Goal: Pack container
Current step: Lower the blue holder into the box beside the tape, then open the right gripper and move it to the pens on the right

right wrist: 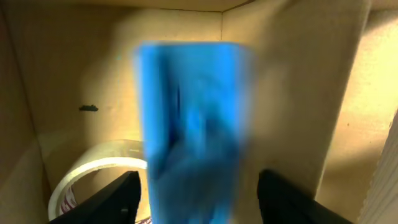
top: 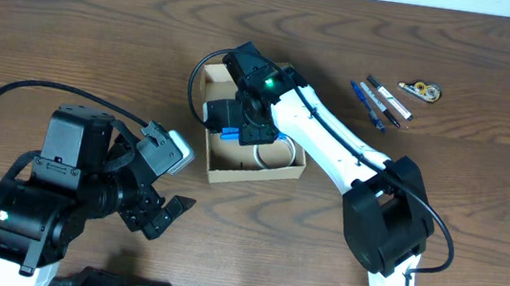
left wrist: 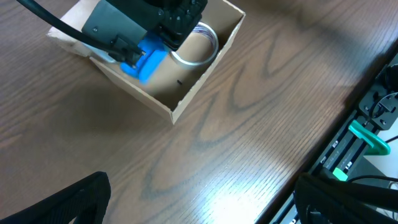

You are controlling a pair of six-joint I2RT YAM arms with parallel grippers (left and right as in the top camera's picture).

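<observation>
The tan cardboard container (top: 280, 173) sits open at the table's middle; it also shows in the left wrist view (left wrist: 186, 99) and the right wrist view (right wrist: 292, 93). My right gripper (top: 236, 122) is down inside it, fingers spread (right wrist: 199, 186). A blue flat packet (right wrist: 193, 124), blurred, stands between the fingers without either one pressing it; it also shows in the overhead view (top: 230, 134) and the left wrist view (left wrist: 148, 63). A clear tape roll (right wrist: 87, 171) lies on the container floor. My left gripper (top: 166, 212) is open and empty over bare table, left of the container.
Several pens (top: 380, 104) lie at the back right, with a small tape dispenser (top: 421, 89) beside them. The table's front edge and a black rail (left wrist: 354, 149) run close to my left gripper.
</observation>
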